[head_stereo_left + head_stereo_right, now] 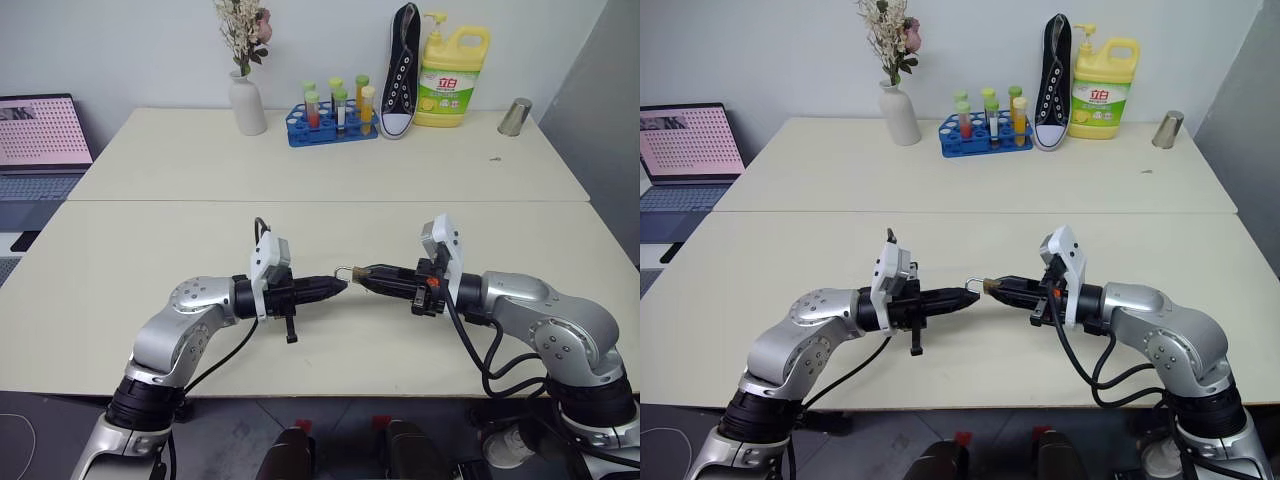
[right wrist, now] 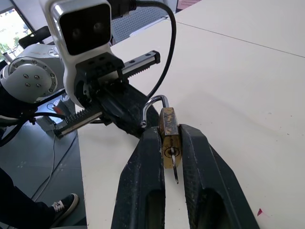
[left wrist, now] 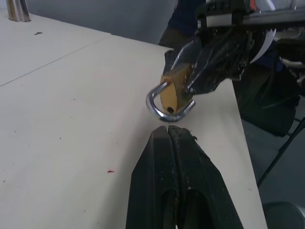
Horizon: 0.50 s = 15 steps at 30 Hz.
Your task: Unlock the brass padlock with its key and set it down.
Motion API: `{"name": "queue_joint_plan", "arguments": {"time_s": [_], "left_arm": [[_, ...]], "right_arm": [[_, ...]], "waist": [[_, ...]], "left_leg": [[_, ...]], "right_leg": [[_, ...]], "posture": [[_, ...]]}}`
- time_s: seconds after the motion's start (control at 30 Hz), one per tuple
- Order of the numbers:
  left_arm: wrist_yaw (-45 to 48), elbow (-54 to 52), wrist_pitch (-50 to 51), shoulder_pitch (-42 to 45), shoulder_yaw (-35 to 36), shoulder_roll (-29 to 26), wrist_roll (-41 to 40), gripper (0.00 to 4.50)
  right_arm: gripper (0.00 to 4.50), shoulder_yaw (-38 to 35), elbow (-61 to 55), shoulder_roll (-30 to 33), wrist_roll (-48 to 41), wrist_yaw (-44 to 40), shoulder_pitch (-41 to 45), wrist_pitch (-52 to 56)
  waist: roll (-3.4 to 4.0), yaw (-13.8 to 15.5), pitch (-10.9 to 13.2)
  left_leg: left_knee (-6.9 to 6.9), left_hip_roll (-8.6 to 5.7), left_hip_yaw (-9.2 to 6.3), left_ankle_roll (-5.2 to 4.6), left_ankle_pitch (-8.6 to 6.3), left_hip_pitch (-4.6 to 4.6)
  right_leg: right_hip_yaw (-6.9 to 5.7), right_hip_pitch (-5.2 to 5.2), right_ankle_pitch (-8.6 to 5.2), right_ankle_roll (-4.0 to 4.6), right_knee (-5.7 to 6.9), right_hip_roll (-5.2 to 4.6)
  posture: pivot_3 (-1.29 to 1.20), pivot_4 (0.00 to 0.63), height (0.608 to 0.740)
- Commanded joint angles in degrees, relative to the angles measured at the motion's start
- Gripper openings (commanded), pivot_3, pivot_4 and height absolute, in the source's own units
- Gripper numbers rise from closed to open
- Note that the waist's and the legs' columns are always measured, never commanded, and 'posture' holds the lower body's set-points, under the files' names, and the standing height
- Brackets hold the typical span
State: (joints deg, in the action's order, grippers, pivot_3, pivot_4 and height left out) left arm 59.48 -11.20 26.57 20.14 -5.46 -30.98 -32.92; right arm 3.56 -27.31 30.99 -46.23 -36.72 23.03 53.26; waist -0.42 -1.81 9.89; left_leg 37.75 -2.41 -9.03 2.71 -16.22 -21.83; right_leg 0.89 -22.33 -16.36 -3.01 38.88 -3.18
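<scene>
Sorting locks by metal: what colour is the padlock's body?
Golden brass, with a silvery shackle; the padlock shows best in the right wrist view.

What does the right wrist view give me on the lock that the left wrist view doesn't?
Right wrist view: the key sticking out of the keyway end, and the right gripper clamped on the brass padlock. Left wrist view: the shackle end, one leg free of the body, and the shut left gripper just short of it. Both: padlock held above the table.
</scene>
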Motion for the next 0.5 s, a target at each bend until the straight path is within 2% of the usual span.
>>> {"name": "queue_joint_plan", "arguments": {"time_s": [0.03,0.3,0.5], "left_arm": [[-0.7,-2.3,1.0,1.2,1.7,0.9,-2.1,0.00],[-2.2,-7.6,8.2,0.5,3.7,0.9,-9.3,0.00],[-4.5,-6.9,8.7,1.1,4.5,1.2,-8.9,0.00]], "right_arm": [[0.14,-0.3,-1.1,-0.1,-0.4,-0.6,0.0,-0.6],[0.14,-0.4,-1.2,0.3,-0.4,-0.6,-0.4,-0.3],[0.14,-0.1,-1.2,0.4,-0.4,-0.8,-0.5,-0.3]], "waist": [[0.00,0.0,0.0],[0.00,0.0,0.0],[0.00,0.0,0.0]], "left_leg": [[0.00,0.00,0.00,0.00,0.00,0.00],[0.00,0.00,0.00,0.00,0.00,0.00],[0.00,0.01,0.00,0.00,0.00,0.01]], "right_leg": [[0.00,0.00,0.00,0.00,0.00,0.00],[0.01,0.00,0.00,0.00,-0.01,0.00],[0.01,0.00,0.00,0.00,-0.02,0.00]], "posture": [[0.00,0.150,0.740],[0.00,0.150,0.740],[0.00,0.150,0.740]]}}
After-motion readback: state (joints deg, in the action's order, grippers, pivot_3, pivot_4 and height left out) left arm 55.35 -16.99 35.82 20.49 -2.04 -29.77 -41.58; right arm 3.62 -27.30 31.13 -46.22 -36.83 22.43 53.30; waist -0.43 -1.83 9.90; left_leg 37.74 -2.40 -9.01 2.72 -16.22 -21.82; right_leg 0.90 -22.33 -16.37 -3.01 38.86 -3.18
